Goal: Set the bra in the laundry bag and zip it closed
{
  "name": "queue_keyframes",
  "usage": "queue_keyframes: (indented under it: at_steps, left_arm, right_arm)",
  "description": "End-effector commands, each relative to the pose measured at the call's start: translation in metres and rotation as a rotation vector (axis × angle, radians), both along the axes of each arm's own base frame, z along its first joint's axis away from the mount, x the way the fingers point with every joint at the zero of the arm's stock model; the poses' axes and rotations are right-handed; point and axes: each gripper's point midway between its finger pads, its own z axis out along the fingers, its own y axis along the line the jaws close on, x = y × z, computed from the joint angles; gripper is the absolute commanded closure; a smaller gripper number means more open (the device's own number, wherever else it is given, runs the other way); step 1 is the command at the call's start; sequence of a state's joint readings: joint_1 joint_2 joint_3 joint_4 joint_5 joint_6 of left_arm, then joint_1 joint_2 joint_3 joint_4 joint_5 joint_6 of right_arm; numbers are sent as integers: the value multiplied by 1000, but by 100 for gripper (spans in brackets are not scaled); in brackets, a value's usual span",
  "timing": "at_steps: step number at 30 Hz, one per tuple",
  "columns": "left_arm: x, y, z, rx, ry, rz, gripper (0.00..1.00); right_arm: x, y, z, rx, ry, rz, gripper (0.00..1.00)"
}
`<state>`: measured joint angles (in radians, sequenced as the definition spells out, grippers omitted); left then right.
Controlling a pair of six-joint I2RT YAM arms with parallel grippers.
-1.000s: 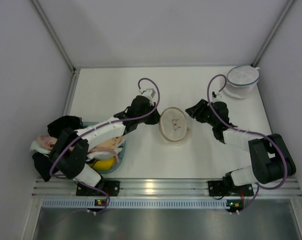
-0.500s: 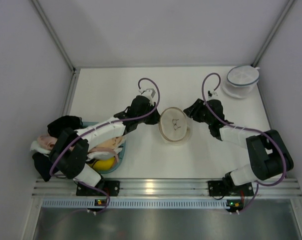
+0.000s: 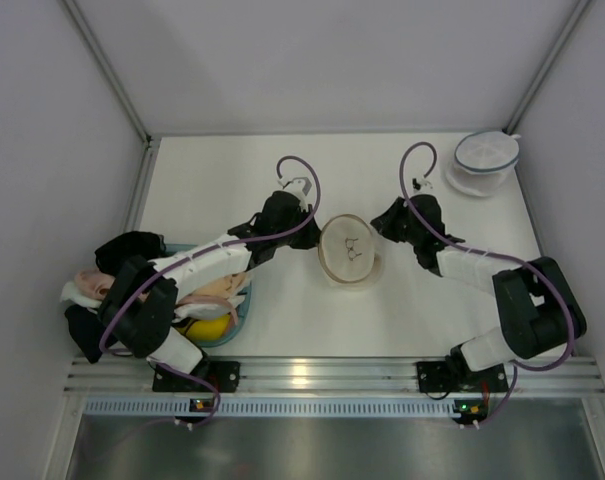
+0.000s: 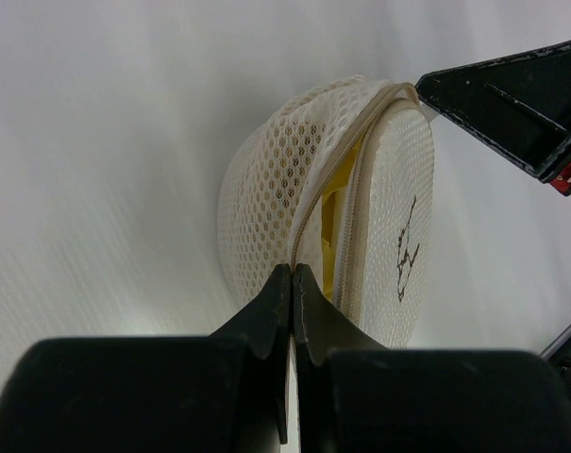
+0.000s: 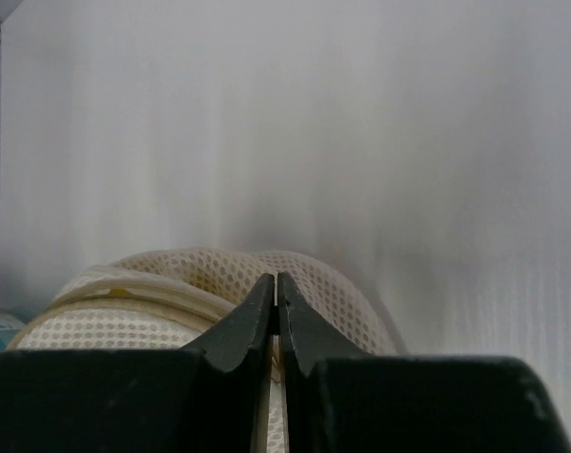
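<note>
The laundry bag (image 3: 350, 250) lies at the table's middle, round white mesh with a tan zip rim and a dark mark on its lid. In the left wrist view the bag (image 4: 389, 179) stands partly unzipped, and the mustard-yellow bra (image 4: 336, 209) shows inside through the gap. My left gripper (image 4: 293, 270) is shut on the zip rim at the bag's left side (image 3: 315, 238). My right gripper (image 5: 277, 279) is shut on the bag's rim (image 5: 172, 283) at its right side (image 3: 382, 230).
A similar round bag with a blue rim (image 3: 487, 160) sits at the back right corner. A teal basin (image 3: 244, 305) with peach, pink, black and yellow garments stands at the front left, under my left arm.
My right gripper has shifted a little left and back against the bag's right edge. The left arm and the bag have stayed put.
</note>
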<state>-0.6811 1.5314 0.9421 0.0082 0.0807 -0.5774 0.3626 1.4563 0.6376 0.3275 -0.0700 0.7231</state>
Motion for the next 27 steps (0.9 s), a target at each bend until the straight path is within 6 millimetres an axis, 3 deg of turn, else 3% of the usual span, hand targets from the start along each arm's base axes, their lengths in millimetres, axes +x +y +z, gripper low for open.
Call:
queue_keyframes:
  at_steps: [1,5,10,11,16,17,19,20,24,27]
  left_arm:
    - [9,-1,26,-46,-86,9,100]
    - [9,7,27,2,-92,16,100]
    - [12,31,35,136,-107,66,100]
    - [12,34,36,149,-104,71,100]
    - [-2,40,40,190,9,68,100]
    - [-5,43,40,201,27,71,100]
    - [-12,48,46,219,53,69,100]
    - [-13,49,49,219,51,71,100]
    - [-17,59,68,225,10,79,100]
    - [-21,58,66,240,17,41,100]
  right_arm:
    - [16,15,25,10,-70,19,100]
    - [14,13,44,-9,-87,27,100]
    - [5,7,96,-48,-165,57,100]
    - [5,7,115,-47,-197,65,100]
    - [-14,-3,129,-151,-135,109,100]
    - [-15,-4,147,-167,-164,120,100]
    - [-27,-10,150,-209,-124,134,100]
    - [-30,-12,165,-220,-158,142,100]
    - [-40,-17,172,-224,-173,141,100]
    - [-48,-10,172,-183,-174,175,100]
